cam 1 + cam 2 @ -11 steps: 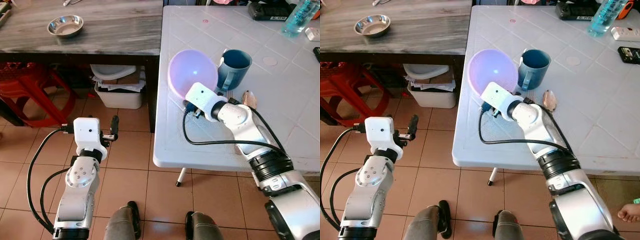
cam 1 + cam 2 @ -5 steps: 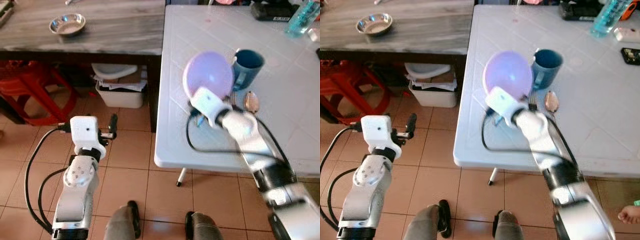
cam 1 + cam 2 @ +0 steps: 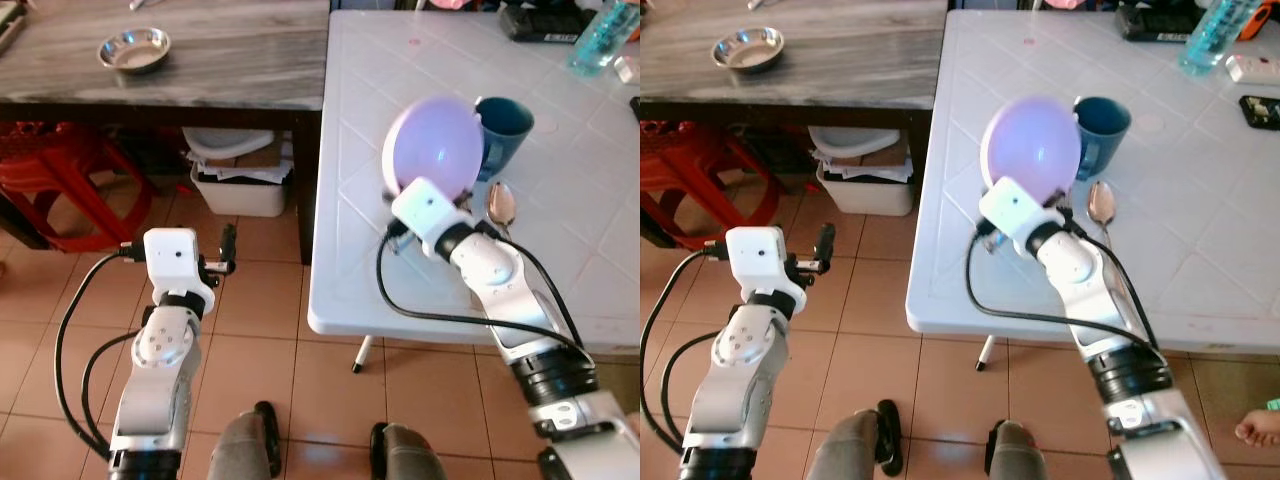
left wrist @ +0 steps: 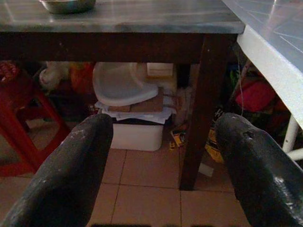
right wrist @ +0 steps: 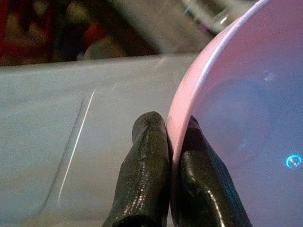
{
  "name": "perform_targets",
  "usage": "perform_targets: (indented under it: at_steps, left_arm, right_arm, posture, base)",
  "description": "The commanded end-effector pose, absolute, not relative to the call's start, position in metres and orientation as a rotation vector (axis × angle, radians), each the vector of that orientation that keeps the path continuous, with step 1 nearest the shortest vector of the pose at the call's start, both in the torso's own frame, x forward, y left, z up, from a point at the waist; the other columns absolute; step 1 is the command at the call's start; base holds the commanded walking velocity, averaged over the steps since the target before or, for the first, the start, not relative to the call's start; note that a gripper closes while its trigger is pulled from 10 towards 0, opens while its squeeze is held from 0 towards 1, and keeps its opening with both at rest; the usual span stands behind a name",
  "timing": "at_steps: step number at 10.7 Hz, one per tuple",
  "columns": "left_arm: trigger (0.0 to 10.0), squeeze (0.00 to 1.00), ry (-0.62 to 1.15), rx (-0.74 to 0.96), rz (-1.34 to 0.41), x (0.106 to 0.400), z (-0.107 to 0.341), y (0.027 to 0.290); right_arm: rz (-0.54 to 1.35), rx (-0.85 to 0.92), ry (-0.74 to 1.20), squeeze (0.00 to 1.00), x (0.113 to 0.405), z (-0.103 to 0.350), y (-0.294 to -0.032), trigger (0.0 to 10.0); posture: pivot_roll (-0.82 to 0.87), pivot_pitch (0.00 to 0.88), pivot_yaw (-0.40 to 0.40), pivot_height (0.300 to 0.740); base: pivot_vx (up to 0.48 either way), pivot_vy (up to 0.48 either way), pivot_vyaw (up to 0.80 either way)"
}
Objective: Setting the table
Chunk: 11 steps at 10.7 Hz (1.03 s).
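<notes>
Pink plastic, the bowl (image 3: 436, 146) is pinched by its rim in the right tool (image 5: 169, 156), one finger (image 5: 144, 165) outside the wall and the other inside, and is held tilted on edge above the white surface (image 3: 370, 250). Compared with a second ago the bowl has travelled across the white surface towards the blue mug (image 3: 503, 125); its far rim now overlaps the mug's near side. A spoon (image 3: 500, 203) lies flat on the surface just beside the mug, on the robot's side of it. The left tool (image 4: 158, 156) is released, its fingers spread wide, high over the tiled floor (image 3: 260, 300), well apart from the mug. Beyond it a second, grey wood-grain surface (image 3: 200, 60) carries a small steel dish (image 3: 133, 49). Under that sit a white bin (image 3: 240, 185) and a red stool (image 3: 45, 190).
</notes>
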<state>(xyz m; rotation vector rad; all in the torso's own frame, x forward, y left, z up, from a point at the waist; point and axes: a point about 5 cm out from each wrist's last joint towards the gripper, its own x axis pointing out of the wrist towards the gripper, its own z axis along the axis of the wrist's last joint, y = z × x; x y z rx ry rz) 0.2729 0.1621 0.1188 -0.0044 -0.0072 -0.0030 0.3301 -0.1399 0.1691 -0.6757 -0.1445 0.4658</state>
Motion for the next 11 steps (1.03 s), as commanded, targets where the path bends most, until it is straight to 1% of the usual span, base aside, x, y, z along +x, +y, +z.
perform_targets:
  at_steps: [1,2,4,5,6,8,11]
  left_arm:
    - [10.0,0.00,-0.010,0.001,0.023,0.273,0.118,0.167]
    - [10.0,0.00,-0.021,0.009,0.027,0.274,0.119,0.168]
    - [10.0,0.00,-0.032,0.011,0.025,0.275,0.119,0.170]
    - [10.0,0.00,-0.043,0.011,0.027,0.278,0.121,0.171]
    - [10.0,0.00,-0.061,0.015,0.019,0.279,0.124,0.170]
    - [10.0,0.00,-0.099,0.038,-0.024,0.279,0.129,0.164]
    - [10.0,0.00,-0.111,0.032,-0.030,0.281,0.131,0.165]
  right_arm:
    - [0.447,-0.649,-0.210,0.00,0.327,0.177,-0.138,0.0]
    - [0.422,-0.590,-0.294,0.00,0.319,0.184,-0.130,0.0]
    - [0.386,-0.484,-0.351,0.00,0.302,0.186,-0.125,0.0]
    - [0.376,-0.445,-0.348,0.00,0.290,0.180,-0.124,10.0]
    - [0.367,-0.420,-0.339,0.00,0.282,0.176,-0.123,10.0]
    - [0.359,-0.399,-0.333,0.00,0.278,0.175,-0.120,10.0]
    - [0.345,-0.389,-0.345,0.00,0.282,0.181,-0.121,10.0]
  posture:
    - [-0.05,0.127,0.023,0.740]
    - [-0.05,0.118,0.026,0.740]
    - [-0.05,0.115,0.029,0.740]
    - [-0.06,0.116,0.030,0.740]
    - [-0.06,0.121,0.031,0.740]
    - [-0.07,0.124,0.031,0.740]
    - [-0.06,0.124,0.029,0.740]
  base:
    - [0.000,0.480,0.00]
    - [0.000,0.472,0.00]
    - [0.000,0.457,0.00]
    - [0.000,0.450,0.00]
    - [0.266,0.398,0.00]
    - [0.360,0.315,0.00]
    - [0.428,0.000,0.00]
